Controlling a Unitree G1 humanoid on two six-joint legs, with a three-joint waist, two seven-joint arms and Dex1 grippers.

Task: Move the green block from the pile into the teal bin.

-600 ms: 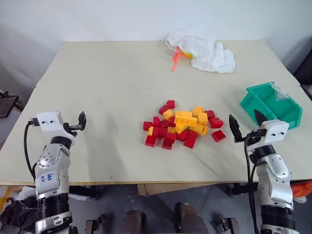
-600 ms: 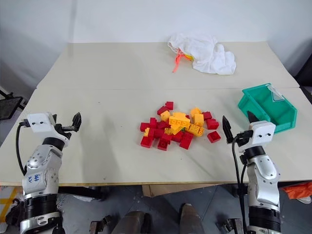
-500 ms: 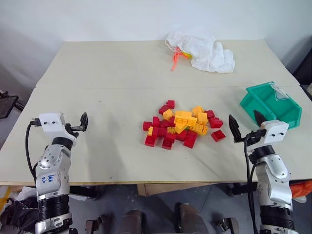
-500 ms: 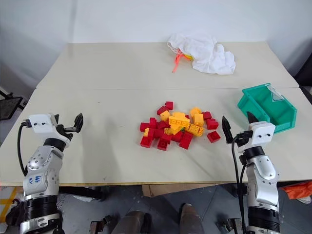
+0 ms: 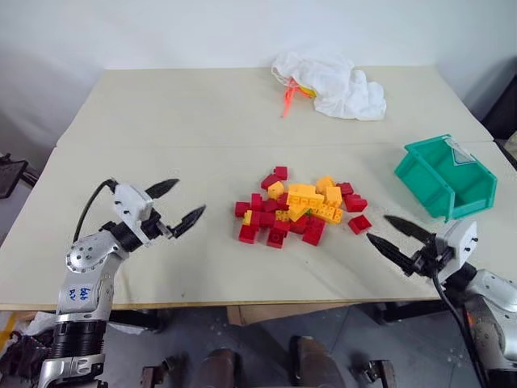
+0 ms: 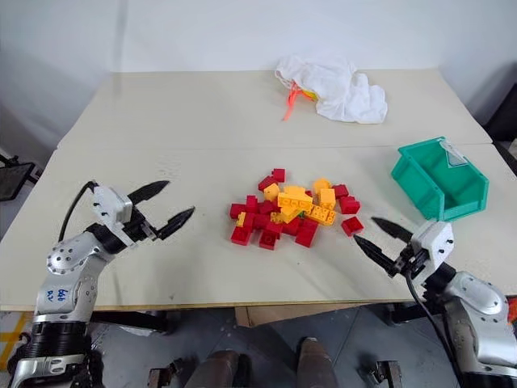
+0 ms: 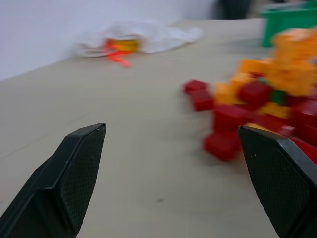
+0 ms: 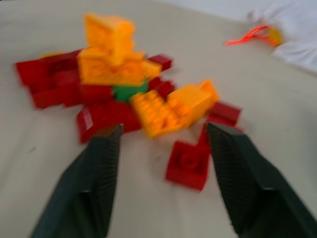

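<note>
A pale table (image 5: 161, 121) carries everything. On it lie the pile (image 5: 299, 208) of bricks at the middle, the teal bin (image 5: 444, 175) and a white cloth (image 5: 335, 84) at the far edge.

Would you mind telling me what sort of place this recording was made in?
Probably a robotics lab or test room: two plain tables pushed together against a bare white wall, carrying a staged pile of toy bricks, a teal bin and a crumpled white cloth.

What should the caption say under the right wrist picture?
Open right tool faces the pile, the green block tucked under yellow-orange bricks.
</note>
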